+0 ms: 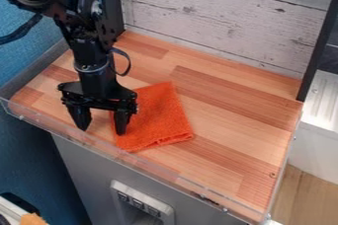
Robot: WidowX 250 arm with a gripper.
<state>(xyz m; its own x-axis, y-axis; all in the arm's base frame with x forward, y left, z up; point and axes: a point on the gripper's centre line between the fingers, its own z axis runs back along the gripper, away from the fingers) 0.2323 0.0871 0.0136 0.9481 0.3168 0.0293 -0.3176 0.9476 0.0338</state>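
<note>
Clear edging [153, 168] runs along the near side of the wooden worktop [237, 120], a little in front of the jaws. Behind it lies an orange cloth [158, 115], mostly to the right of the jaws in the view, spread fairly flat with a fold or raised edge on its near side. The black gripper [102, 129] hangs down at the cloth's left margin. Its jaws stand apart with nothing pinched between them: one is over bare wood, the other in front of the cloth's edge, and whether that one touches the fabric I cannot tell.

As for how far along the work seems, the gripper is down beside the cloth, but no hold on it shows and the cloth lies on the wood. Whether a grasp is still to be made or a release is already done, I cannot judge from this.

Farther out, above and behind the jaws, are the black arm [82, 46] and a wall of pale planks [231, 26]. Well to their right stands a black post [320, 41]; below them, a switch panel [142, 202] is set in the grey front
</note>
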